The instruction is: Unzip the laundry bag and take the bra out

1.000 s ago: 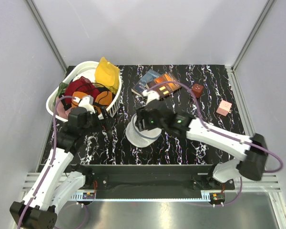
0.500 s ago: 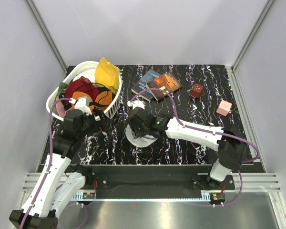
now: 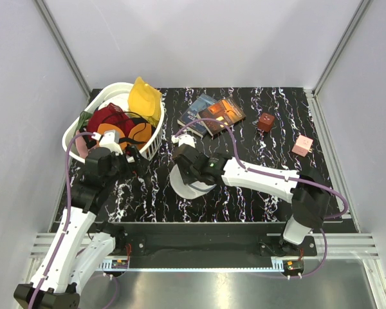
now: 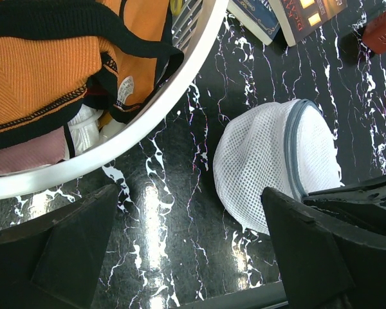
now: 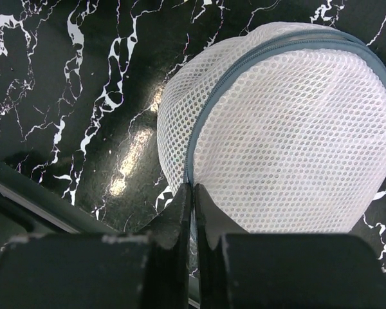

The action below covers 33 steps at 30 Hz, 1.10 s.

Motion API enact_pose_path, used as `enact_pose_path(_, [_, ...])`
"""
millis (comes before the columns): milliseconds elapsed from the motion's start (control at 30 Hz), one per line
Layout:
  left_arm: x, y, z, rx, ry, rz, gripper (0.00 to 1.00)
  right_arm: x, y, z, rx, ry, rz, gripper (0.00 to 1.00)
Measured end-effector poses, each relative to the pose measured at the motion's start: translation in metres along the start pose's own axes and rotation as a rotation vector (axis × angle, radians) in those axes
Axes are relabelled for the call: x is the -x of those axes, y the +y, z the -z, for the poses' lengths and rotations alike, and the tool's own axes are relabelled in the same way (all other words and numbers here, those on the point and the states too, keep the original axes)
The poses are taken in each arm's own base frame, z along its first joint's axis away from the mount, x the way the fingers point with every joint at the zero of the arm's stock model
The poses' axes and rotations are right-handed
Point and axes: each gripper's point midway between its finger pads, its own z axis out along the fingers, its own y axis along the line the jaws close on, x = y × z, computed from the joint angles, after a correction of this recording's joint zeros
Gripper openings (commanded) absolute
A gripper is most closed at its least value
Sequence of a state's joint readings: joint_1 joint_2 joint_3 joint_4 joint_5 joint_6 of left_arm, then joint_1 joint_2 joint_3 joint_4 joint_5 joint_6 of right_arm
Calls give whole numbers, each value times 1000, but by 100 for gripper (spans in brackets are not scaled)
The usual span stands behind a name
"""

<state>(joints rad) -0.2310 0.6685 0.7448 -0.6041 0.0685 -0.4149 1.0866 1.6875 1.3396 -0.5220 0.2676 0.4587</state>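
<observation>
Left tool [image 4: 190, 225]: released, jaws wide, above worktop [image 3: 257, 193] beside basket [image 4: 180, 77]. Laundry bag [image 5: 296, 129]: mid-worktop, zip closed; bra unseen, presumably inside. Right tool [image 5: 193, 193]: clenched on grey zip seam at bag's edge; pull tab not visible. Risks: pinching mesh instead of tab; dragging the unanchored bag rather than unzipping. Books [image 3: 212, 114]: cover lettering cut off, unreadable.

Bright, even overhead light; the glossy table [image 4: 148, 212] throws white glare just left of the bag [image 5: 289, 129] in both wrist views; bag mesh sharp; the right gripper [image 5: 193, 192] at the bag's near edge is dark and soft-focused; shadows around the bag faint; top view crisp throughout
</observation>
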Motion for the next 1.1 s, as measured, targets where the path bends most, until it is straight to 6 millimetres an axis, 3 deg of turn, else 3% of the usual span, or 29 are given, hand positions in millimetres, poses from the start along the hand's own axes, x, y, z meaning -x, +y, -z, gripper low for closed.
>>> enact_pose_path(167, [0,1,0,2,0,2,99,8,-2,9,-5,-33,-12,4])
enact_pose_path(467, [0,2,-1,5,1,4,99,34,-22,64,-18,-186,-88,0])
enact_pose_path(667, [0,2,-1,5,1,3,99,19,-57,87,-103,-250,-194,4])
enact_pose_path(767, [0,2,-1,5,1,2,99,2,-81,99,-162,-274,-256,18])
enact_pose_path(900, [0,2,-1,5,1,0,99,-14,-112,126,-221,-320,-343,51])
enact_pose_path(1100, [0,2,-1,5,2,0,98,-13,-143,178,-236,-445,-452,63])
